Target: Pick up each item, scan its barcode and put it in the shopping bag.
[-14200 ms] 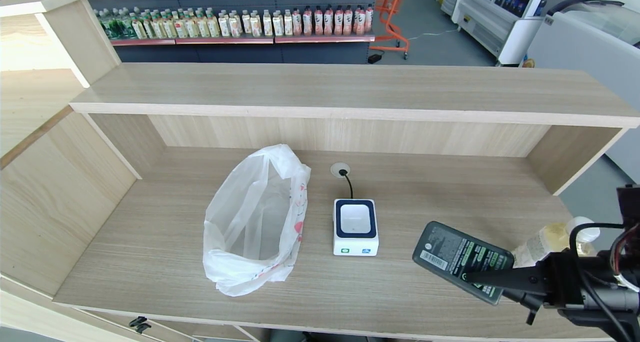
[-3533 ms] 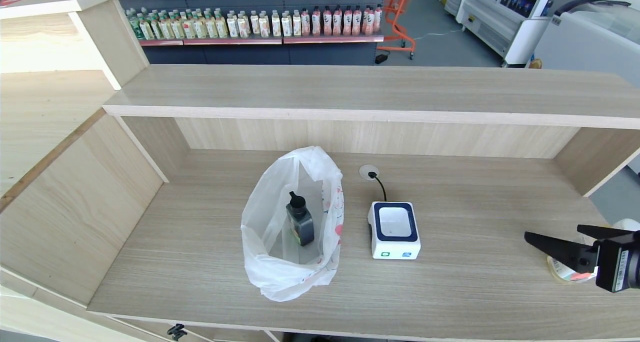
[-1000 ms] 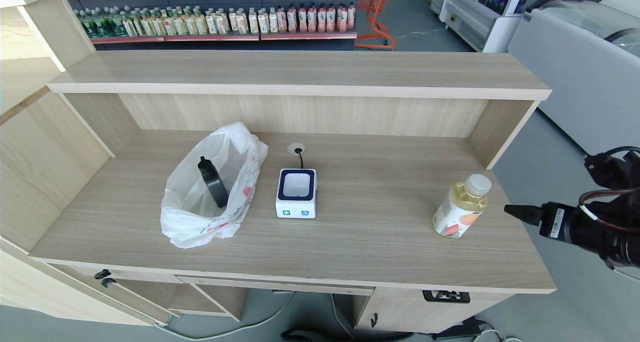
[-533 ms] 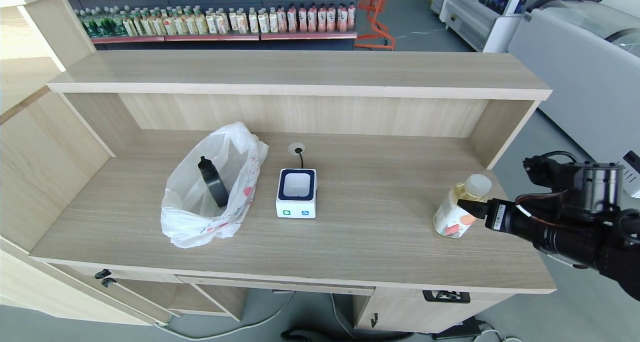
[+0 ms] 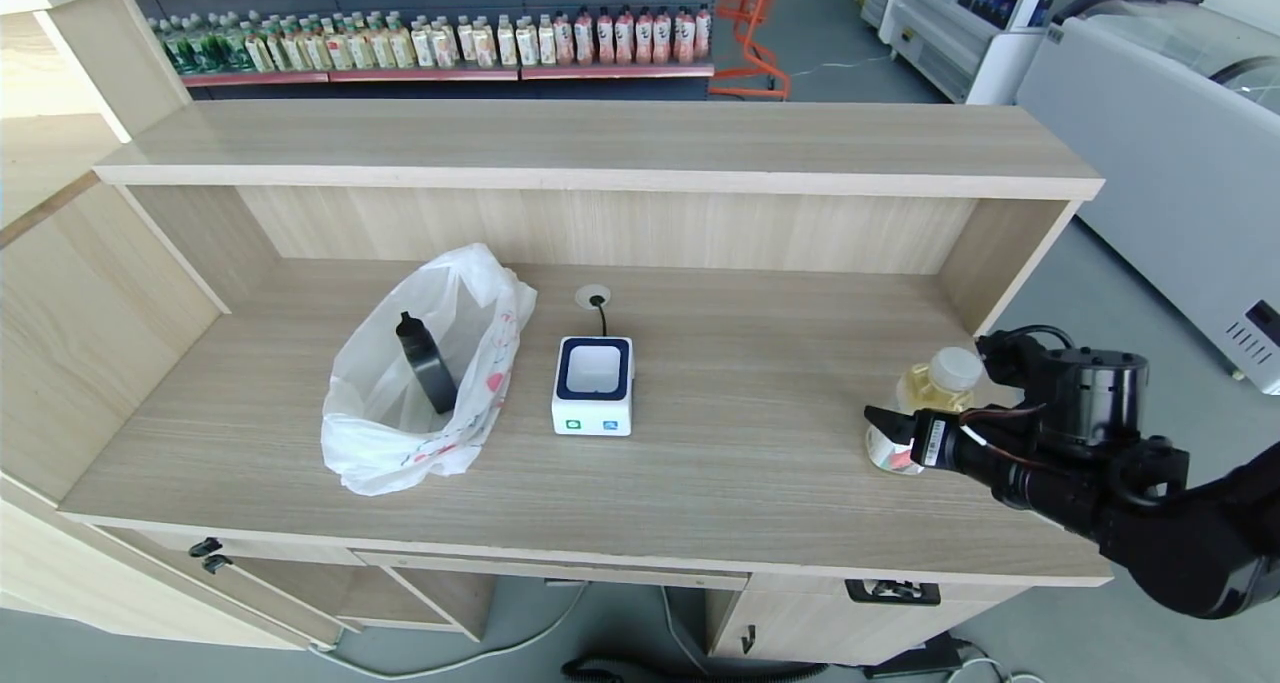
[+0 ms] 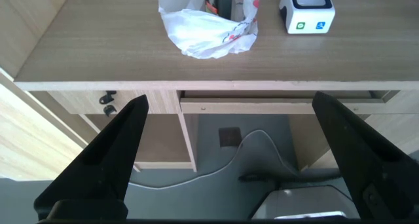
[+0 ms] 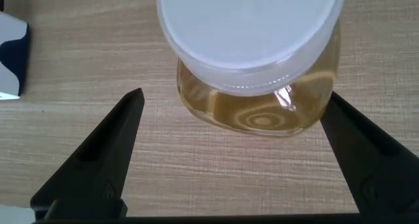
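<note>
**Second item: right pincer (image 7: 234, 99) around the bottle of yellow drink (image 5: 930, 388), grasp not yet made**

The step in hand seems to be the picking up of the second item; a dark bottle (image 5: 425, 363) stands already inside the shopping bag (image 5: 400, 443), so the bottle of yellow drink is the one item left on the counter (image 5: 750, 483); it stands upright near the right end, well apart from the scanner (image 5: 594, 385). The right pincer is released, its two fingers spread wide; the bottle is between them and I see no finger touching it. The next move, as I judge, calls for closing the fingers on the body, firmly but without crushing the thin plastic, then lifting straight up; after that the barcode must face the scanner. The left pincer (image 6: 229, 112) is released too; it hangs low in front of the counter, near no item.
</note>
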`<state>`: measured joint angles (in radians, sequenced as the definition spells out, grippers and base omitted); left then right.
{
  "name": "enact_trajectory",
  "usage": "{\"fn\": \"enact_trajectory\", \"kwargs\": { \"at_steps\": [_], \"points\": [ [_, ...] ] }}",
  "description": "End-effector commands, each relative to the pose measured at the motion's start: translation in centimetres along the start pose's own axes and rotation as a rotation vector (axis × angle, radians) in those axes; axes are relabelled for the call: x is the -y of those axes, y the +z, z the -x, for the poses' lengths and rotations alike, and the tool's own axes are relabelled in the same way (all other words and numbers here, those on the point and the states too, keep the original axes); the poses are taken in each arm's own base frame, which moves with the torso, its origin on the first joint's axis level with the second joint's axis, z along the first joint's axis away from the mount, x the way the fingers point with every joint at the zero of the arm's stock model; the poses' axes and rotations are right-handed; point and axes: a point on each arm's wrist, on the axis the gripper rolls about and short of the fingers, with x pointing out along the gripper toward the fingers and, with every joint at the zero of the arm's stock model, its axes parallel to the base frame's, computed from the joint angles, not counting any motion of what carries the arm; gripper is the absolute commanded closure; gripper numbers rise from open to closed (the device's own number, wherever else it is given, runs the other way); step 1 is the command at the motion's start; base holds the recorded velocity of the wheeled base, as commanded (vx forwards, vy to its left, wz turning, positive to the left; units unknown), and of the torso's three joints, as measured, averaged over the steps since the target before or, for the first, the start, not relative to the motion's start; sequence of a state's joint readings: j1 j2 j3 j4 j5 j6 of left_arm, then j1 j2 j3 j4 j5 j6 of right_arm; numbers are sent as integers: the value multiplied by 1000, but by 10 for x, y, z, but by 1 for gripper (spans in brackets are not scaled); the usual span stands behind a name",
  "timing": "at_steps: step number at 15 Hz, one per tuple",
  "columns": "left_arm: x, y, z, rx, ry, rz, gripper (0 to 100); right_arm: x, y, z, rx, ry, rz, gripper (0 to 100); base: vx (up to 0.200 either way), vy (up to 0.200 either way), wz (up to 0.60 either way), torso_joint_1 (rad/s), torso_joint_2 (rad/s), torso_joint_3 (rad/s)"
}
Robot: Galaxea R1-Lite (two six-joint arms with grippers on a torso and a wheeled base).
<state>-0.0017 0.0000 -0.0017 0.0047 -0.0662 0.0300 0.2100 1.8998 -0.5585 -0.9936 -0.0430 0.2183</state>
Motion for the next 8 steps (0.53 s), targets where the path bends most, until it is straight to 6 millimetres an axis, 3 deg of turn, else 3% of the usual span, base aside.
{"fn": "enact_trajectory", "kwargs": {
  "at_steps": [1, 8],
  "points": [
    [0, 0, 0, -2, 0, -1, 0, -4, -12, -16, -20, 14, 29, 0, 0, 0, 0, 0, 0, 0],
    [0, 0, 0, -2, 0, -1, 0, -18, 3, -45, 90, 62, 98, 0, 0, 0, 0, 0, 0, 0]
  ]
}}
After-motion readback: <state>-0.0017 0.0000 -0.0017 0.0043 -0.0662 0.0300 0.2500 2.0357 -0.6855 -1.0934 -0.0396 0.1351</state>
